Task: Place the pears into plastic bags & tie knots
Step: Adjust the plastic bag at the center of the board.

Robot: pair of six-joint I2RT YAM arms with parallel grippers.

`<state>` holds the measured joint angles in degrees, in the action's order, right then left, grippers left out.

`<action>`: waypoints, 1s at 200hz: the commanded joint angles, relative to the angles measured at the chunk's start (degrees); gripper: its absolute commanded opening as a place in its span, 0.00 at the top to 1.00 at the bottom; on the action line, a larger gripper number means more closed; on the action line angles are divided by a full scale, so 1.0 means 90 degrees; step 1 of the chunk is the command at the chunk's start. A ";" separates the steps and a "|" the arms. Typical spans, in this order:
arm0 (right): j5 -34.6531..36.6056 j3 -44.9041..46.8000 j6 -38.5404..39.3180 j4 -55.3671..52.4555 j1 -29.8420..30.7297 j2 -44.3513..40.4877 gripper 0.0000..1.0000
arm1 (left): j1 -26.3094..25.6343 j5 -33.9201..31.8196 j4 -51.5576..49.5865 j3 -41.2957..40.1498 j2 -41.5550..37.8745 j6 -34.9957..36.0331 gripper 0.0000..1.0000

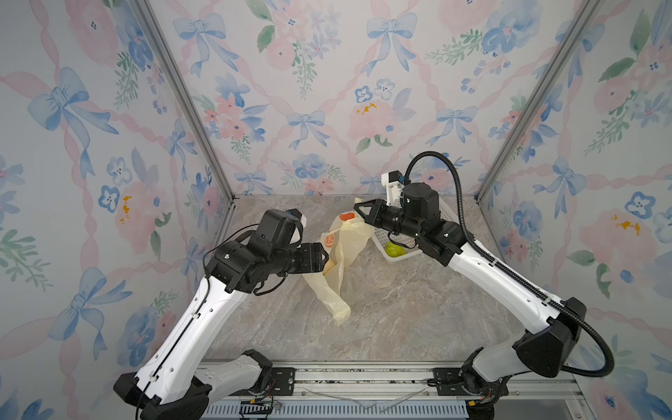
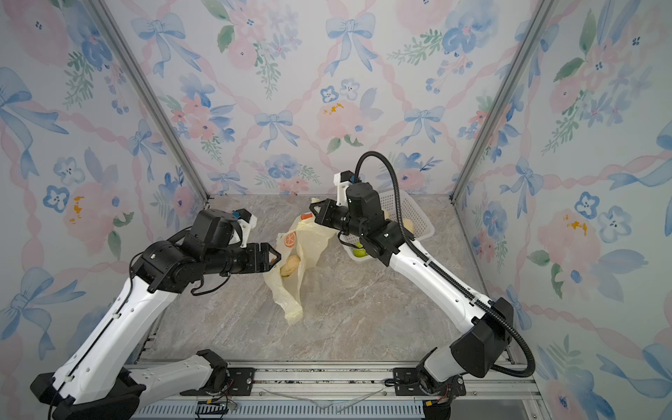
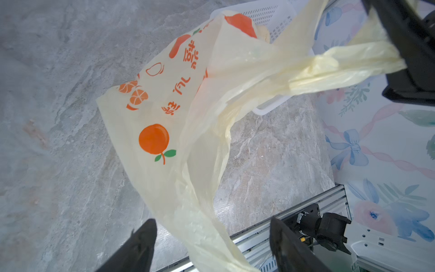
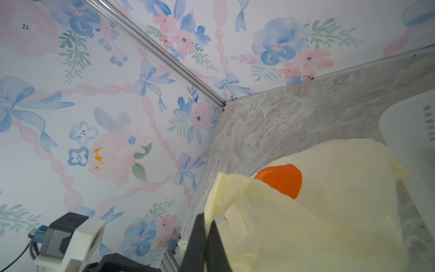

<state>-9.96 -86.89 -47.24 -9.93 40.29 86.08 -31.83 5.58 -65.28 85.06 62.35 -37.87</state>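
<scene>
The pale-yellow plastic bag [image 1: 345, 240] [image 2: 309, 236] with orange fruit print [image 3: 154, 139] hangs stretched over the table. My right gripper [image 4: 208, 219] [image 1: 358, 209] is shut on one bunched handle and holds it up at the far side. My left gripper [image 3: 211, 237] [image 2: 276, 256] is open at the bag's mouth. A loose strip of the bag runs between its fingers [image 3: 143, 245], unpinched. One cream pear [image 2: 290, 269] lies inside the bag. A green pear [image 1: 394, 250] [image 2: 359, 252] and a cream pear [image 2: 409, 225] sit in the basket. No knots are in view.
A white perforated basket [image 2: 418, 214] [image 3: 270, 16] stands at the back right, under my right forearm and close to the bag. Floral walls enclose the marble table [image 1: 400, 320] on three sides. A metal rail [image 1: 363, 378] runs along the front edge.
</scene>
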 commanded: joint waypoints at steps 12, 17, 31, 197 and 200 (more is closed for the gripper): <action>0.0198 -0.0024 -0.0228 0.0488 0.0130 0.0155 1.00 | -0.0526 -0.0041 -0.0542 -0.0768 -0.0498 -0.1385 0.16; 0.0189 -0.0057 -0.0237 0.0496 0.0140 0.0180 1.00 | -0.0724 -0.0050 -0.0332 -0.0900 -0.0563 -0.1574 0.15; 0.0188 -0.0101 -0.0239 0.0532 0.0165 0.0220 1.00 | -0.1290 0.0088 0.0490 -0.1383 -0.0734 -0.2048 0.14; -0.0032 -0.0782 0.1176 -0.1940 -0.0257 -0.0576 1.00 | 0.0016 -0.0439 0.2189 -0.0315 -0.0889 -0.0879 1.00; -0.0006 -0.0844 0.1226 -0.2074 -0.0258 -0.0634 1.00 | 0.0206 -0.0401 0.2119 -0.0158 -0.0836 -0.0774 1.00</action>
<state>-8.56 -89.34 -43.18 -17.06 38.94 85.41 -40.99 2.92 -42.30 73.45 56.69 -55.92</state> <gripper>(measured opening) 0.047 0.050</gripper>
